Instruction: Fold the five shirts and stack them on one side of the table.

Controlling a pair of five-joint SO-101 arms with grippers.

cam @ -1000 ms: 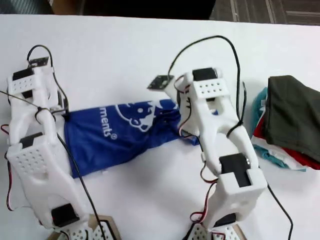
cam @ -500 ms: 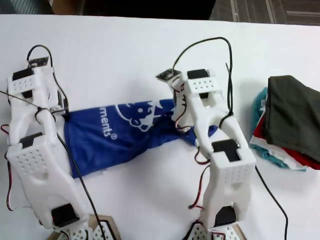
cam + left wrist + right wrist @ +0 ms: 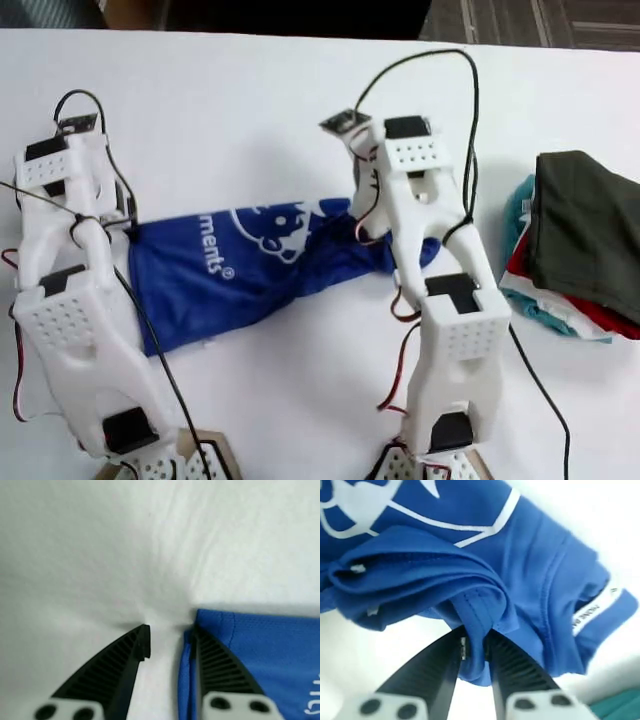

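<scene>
Blue and soft, the shirt (image 3: 240,265) lies on the white tabletop (image 3: 250,100), a little way from the pile of folded shirts (image 3: 575,240). The right claw (image 3: 475,641) is at the shirt end nearest the pile. It is squeezed tight on a bunched fold of the blue cloth. The left claw (image 3: 170,639) is at the shirt end farthest from the pile. It is open, with one finger at the shirt's edge and the other on the bare tabletop.

I think the step now is to fold this shirt over. To do it well, the right claw should grip hard and lift only a bit, so the cloth does not slip out. It should carry the fold away from the pile, toward the far end, and lay it down straight. The left claw should pinch its edge so the shirt does not slide. Go slow, because the cloth is soft and bunches up. Then the shirt can go on the pile.
</scene>
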